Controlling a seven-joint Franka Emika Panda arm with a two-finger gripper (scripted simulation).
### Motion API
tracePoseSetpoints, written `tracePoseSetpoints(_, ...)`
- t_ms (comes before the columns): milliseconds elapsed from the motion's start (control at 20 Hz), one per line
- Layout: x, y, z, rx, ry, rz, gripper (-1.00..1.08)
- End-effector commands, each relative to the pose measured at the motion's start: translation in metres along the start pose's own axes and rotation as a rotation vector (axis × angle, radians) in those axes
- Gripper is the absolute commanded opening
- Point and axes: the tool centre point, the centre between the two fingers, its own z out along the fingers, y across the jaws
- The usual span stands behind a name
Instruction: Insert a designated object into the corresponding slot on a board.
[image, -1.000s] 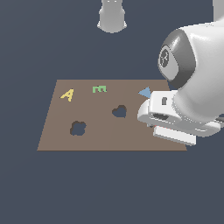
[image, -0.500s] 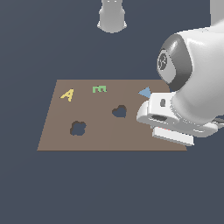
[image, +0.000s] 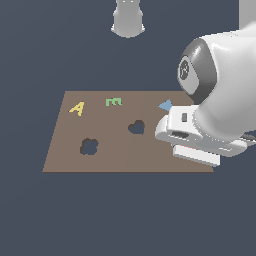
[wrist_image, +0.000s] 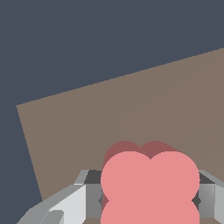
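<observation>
A white Franka arm's bulky wrist hangs over the exterior view's right edge of a large flat brown square board (image: 125, 150), its gripper (wrist_image: 150, 197) visible to that camera below the wrist. The wrist view shows the gripper's grey fingers (wrist_image: 89, 199) pressed against either side of a small flat salmon-red clover-shaped piece (wrist_image: 150, 186), grasping it above a bare stretch of the board near one corner. The piece faces the wrist camera flat-on, two of its rounded lobes toward the board and the others cut off by the frame; with four equal lobes it shows no clear long axis. In the exterior view the dark four-lobed clover-shaped slot (image: 89, 146) lies well apart from the arm, toward the view's left, with a dark heart-shaped cutout (image: 136, 127) between slot and wrist. A yellow letter A (image: 77, 108), a green letter E (image: 113, 102) and a blue triangle (image: 165, 105) sit along the board's far edge, the triangle just beside the wrist housing. A pale grey robot base (image: 128, 19) stands beyond the board.
</observation>
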Motion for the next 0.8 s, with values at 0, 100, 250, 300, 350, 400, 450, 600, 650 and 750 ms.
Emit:
tracePoseSetpoints(0, 0.002, 0.008, 0.000, -0.001, 0.000, -0.002, -1.00)
tracePoseSetpoints(100, 0.003, 0.017, -0.001, 0.000, 0.000, -0.006, -1.00)
tracePoseSetpoints(250, 0.006, 0.036, -0.001, 0.000, 0.000, -0.015, -1.00)
tracePoseSetpoints(300, 0.008, 0.044, -0.002, 0.000, 0.000, -0.018, -1.00)
tracePoseSetpoints(350, 0.009, 0.053, -0.002, 0.000, 0.000, -0.022, -1.00)
tracePoseSetpoints(400, 0.011, 0.062, -0.002, 0.000, 0.000, -0.027, -1.00)
tracePoseSetpoints(450, 0.013, 0.071, -0.003, 0.000, 0.000, -0.031, -1.00)
tracePoseSetpoints(600, 0.019, 0.103, -0.004, 0.000, 0.000, -0.046, -1.00)
tracePoseSetpoints(650, 0.022, 0.114, -0.004, 0.000, 0.000, -0.051, -1.00)
tracePoseSetpoints(750, 0.027, 0.136, -0.005, 0.000, 0.000, -0.061, -1.00)
